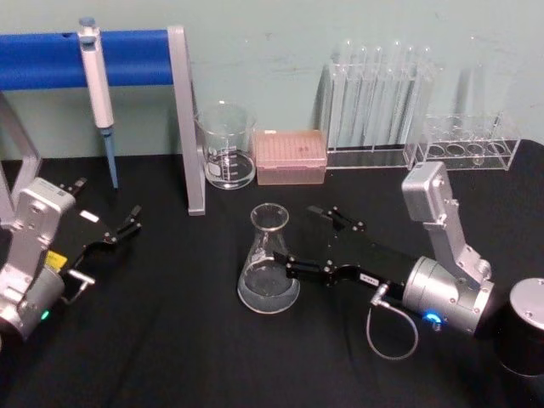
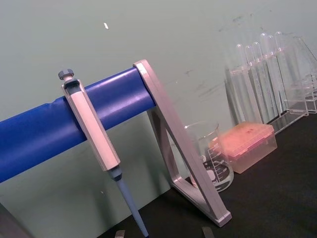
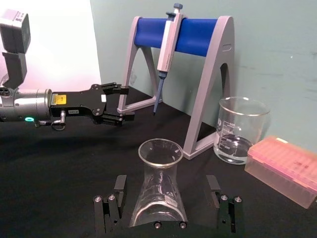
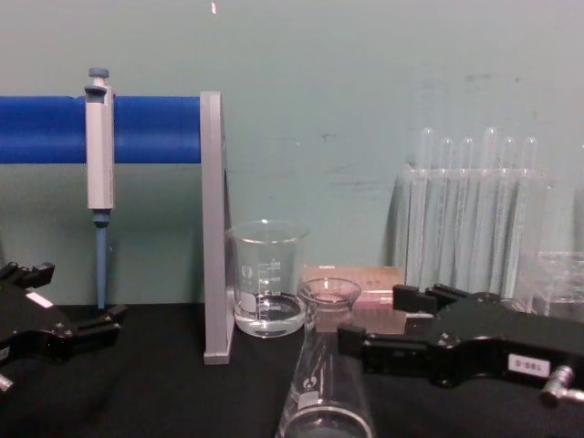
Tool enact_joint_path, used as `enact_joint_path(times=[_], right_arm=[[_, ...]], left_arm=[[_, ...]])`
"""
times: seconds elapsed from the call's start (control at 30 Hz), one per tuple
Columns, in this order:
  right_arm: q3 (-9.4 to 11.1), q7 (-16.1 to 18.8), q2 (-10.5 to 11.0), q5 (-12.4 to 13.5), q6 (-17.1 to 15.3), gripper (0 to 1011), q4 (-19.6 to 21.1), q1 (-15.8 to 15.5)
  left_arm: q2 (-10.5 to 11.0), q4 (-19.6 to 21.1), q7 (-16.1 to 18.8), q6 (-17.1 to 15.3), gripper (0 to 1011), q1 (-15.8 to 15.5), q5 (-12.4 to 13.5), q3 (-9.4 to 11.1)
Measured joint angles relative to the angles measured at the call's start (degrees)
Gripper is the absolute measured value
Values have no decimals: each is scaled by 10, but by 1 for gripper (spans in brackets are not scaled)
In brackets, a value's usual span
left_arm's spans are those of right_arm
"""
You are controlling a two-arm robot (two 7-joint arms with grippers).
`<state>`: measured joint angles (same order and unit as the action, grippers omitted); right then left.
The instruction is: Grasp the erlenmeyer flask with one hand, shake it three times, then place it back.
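Observation:
The erlenmeyer flask point(image 1: 269, 262) stands upright on the black table, with a little clear liquid in its base. My right gripper point(image 1: 302, 238), the hand with the white label and grey cable, reaches in from the right. It is open, and its fingers are just short of the flask. In the right wrist view the flask point(image 3: 158, 191) appears between the two fingers point(image 3: 119, 196) with a gap on each side. From the chest view the flask point(image 4: 324, 388) is just left of the right gripper point(image 4: 379, 319). My left gripper point(image 1: 106, 208) rests open at the left, holding nothing.
A pipette point(image 1: 99, 93) hangs on a blue-bar stand point(image 1: 189, 127) at the back left. A glass beaker point(image 1: 227, 146), a pink tip box point(image 1: 291, 156) and test tube racks point(image 1: 378, 102) line the back. A black cylinder point(image 1: 523, 336) stands at the right front.

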<state>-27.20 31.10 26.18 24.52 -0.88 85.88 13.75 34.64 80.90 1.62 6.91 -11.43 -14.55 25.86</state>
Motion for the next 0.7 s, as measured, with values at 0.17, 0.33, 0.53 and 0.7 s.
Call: enact_joint_path(times=[0.17, 0.33, 0.53, 0.7], right_arm=[[-10, 2, -10, -8, 4, 1003, -18, 13], [-19, 6, -21, -13, 7, 1002, -37, 27], [-28, 9, -32, -18, 9, 1002, -55, 40], [-33, 11, -40, -22, 12, 1002, -68, 51]], left_arm=[[0, 0, 0, 0, 1001, 0, 0, 0], [0, 0, 0, 0, 1001, 0, 0, 0], [0, 0, 0, 0, 1001, 0, 0, 0], [0, 0, 0, 0, 1001, 0, 0, 0]])
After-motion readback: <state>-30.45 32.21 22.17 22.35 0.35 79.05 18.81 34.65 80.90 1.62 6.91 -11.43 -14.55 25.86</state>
